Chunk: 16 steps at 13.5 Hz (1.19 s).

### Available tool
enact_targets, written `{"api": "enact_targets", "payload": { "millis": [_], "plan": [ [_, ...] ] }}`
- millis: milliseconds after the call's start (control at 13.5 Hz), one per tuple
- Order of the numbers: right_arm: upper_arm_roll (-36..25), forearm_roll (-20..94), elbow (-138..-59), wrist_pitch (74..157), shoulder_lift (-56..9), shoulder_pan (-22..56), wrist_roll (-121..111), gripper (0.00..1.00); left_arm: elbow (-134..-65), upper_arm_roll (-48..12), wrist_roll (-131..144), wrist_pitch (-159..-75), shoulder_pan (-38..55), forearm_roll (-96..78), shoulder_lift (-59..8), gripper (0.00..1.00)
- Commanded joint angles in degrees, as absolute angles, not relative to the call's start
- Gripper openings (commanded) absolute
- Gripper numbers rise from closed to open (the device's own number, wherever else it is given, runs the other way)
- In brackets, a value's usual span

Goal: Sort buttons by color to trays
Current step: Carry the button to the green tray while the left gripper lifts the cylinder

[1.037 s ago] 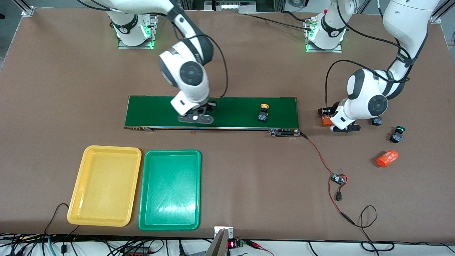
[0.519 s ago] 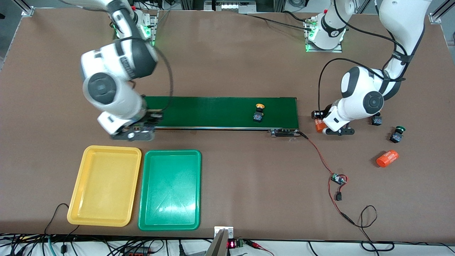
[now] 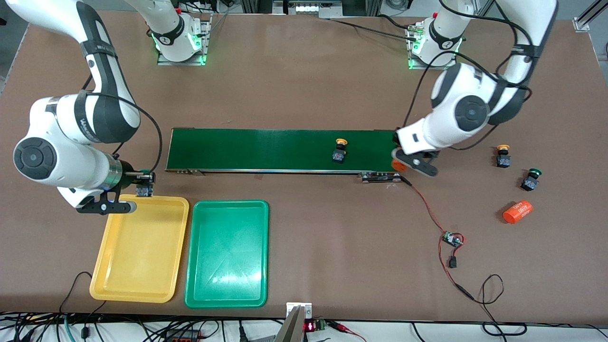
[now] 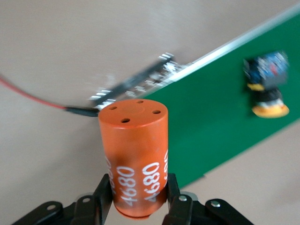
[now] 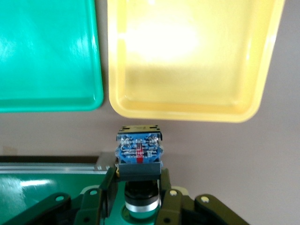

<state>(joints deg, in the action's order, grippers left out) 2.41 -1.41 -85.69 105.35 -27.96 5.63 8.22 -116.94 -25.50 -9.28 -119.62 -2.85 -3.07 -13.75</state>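
Spanning the table's middle, the conveyor belt (image 3: 280, 149) carries one yellow-capped button (image 3: 339, 153). The yellow tray (image 3: 109, 280) and green tray (image 3: 199, 294) lie side by side, nearer the front camera. The right gripper (image 3: 142, 187) hangs over the yellow tray's rim nearest the belt, clamped on a button (image 5: 139, 151) — its body juts past the fingertips. The left gripper (image 3: 401, 164), over the belt's end, grips an orange cylinder (image 4: 134, 157).

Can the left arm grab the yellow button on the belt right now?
Probably not yet: the left tool is shut on an orange cylinder over the belt's end. The yellow button stands unobstructed on the belt nearby, so it could after setting the cylinder down.
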Motion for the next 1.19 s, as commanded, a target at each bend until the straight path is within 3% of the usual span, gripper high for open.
{"api": "enact_targets", "payload": {
  "millis": [0, 741, 1111],
  "plan": [
    [3.6, -1.14, -81.92, 109.31, -31.98, 6.94, 8.88, 0.0, -117.51, -27.77, -15.36, -118.48, -0.98, -3.25, -13.88, 0.03],
    [3.52, -1.67, -81.74, 134.37, -44.99, 13.09, 10.64, 0.0, -117.07, -27.86, -40.87, -121.29, 2.46, 13.6, -19.16, 0.02],
    [3.52, -1.76, -81.83, 134.74, -45.17, 13.01, 10.11, 0.02, -117.16, -27.86, -40.96, -122.43, 4.83, 18.18, -21.09, 0.04]
  ]
}}
